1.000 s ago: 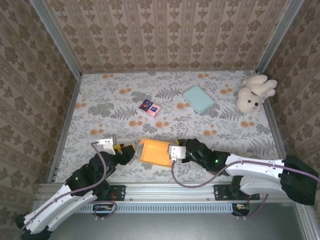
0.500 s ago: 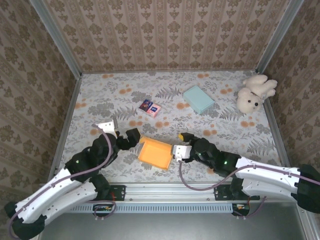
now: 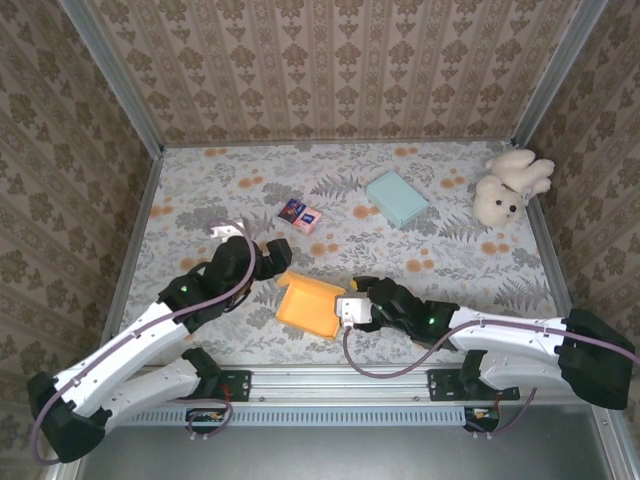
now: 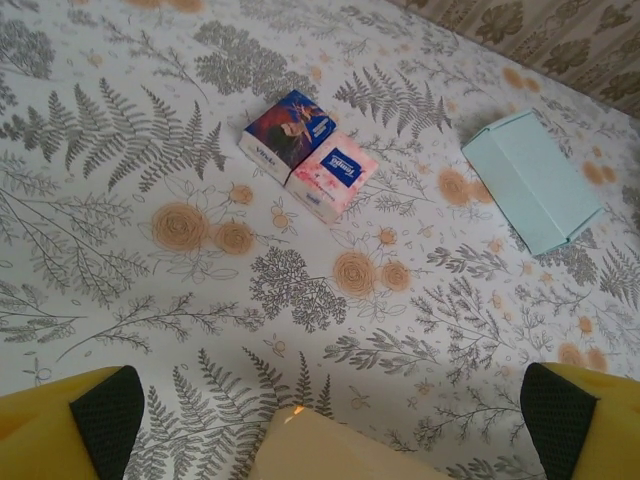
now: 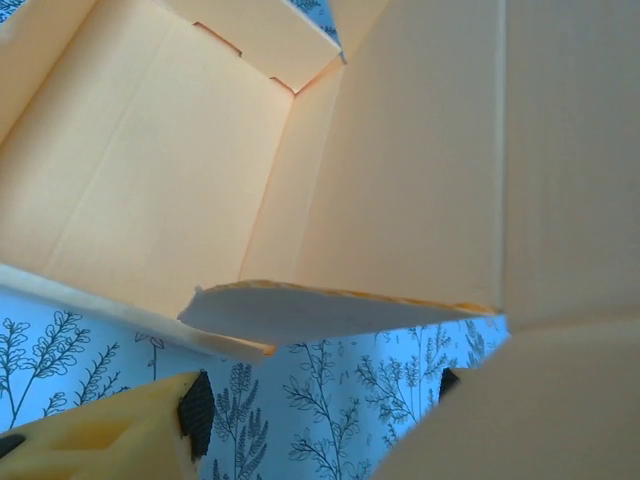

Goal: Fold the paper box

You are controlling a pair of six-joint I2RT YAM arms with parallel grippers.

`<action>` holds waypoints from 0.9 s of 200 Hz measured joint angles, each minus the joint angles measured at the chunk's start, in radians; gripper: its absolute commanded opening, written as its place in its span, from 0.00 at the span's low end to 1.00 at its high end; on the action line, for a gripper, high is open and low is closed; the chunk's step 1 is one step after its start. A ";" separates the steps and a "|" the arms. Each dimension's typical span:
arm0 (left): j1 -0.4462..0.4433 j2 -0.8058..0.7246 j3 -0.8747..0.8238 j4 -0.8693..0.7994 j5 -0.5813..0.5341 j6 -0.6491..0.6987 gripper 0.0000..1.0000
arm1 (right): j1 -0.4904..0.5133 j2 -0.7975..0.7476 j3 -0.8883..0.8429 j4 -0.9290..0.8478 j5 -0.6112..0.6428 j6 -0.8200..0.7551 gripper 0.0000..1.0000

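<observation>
The orange paper box (image 3: 308,305) lies open on the floral tabletop, near the front middle. My left gripper (image 3: 272,258) hovers just behind the box's far left corner. In the left wrist view it (image 4: 330,405) is open wide, with the box's corner (image 4: 330,455) low between its fingers and touching neither. My right gripper (image 3: 352,303) is at the box's right edge. In the right wrist view the box's inside (image 5: 150,170) and a loose flap (image 5: 330,310) sit just above the open gripper (image 5: 320,400). Another flap (image 5: 530,410) hides most of the right finger.
Two small tissue packs (image 3: 301,215) (image 4: 308,157) lie side by side behind the box. A teal box (image 3: 397,197) (image 4: 530,180) sits further back right, and a white teddy bear (image 3: 510,185) is in the far right corner. Patterned walls close in the table.
My left arm has reached forward, from the box's near left side to behind its far left corner. The right gripper backed off, then returned to the right edge. The box turned slightly.
</observation>
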 measured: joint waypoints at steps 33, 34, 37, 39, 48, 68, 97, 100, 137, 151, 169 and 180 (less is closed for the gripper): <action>0.006 0.047 -0.004 0.058 0.063 -0.003 0.95 | 0.000 0.027 0.005 0.026 0.000 0.000 0.60; 0.006 0.048 -0.004 0.059 0.064 -0.003 0.95 | 0.000 0.027 0.005 0.027 0.000 0.000 0.60; 0.006 0.057 -0.004 0.064 0.069 -0.004 0.94 | 0.000 0.029 0.005 0.029 0.000 0.000 0.59; 0.006 0.061 -0.004 0.065 0.072 -0.004 0.94 | 0.000 0.029 0.005 0.032 0.000 0.000 0.59; 0.006 0.086 -0.004 0.074 0.089 -0.005 0.92 | 0.000 0.031 0.005 0.035 0.000 0.000 0.58; 0.006 0.138 -0.004 0.081 0.124 -0.011 0.90 | 0.000 0.031 0.005 0.046 0.000 0.000 0.58; 0.006 0.173 -0.005 0.082 0.159 -0.032 0.89 | 0.000 0.031 0.006 0.056 0.000 0.000 0.58; 0.006 0.175 -0.005 0.082 0.163 -0.037 0.89 | 0.000 0.031 0.006 0.056 0.000 0.000 0.57; -0.003 0.193 -0.008 0.081 0.178 -0.078 0.90 | 0.000 0.035 0.006 0.060 -0.004 0.004 0.54; -0.013 0.196 -0.017 0.081 0.180 -0.095 0.90 | 0.000 0.045 0.006 0.060 -0.007 0.006 0.52; -0.030 0.198 -0.034 0.081 0.180 -0.117 0.90 | 0.000 0.056 0.006 0.060 -0.008 0.008 0.51; -0.045 0.198 -0.043 0.081 0.179 -0.134 0.90 | 0.000 0.058 0.007 0.059 -0.008 0.008 0.49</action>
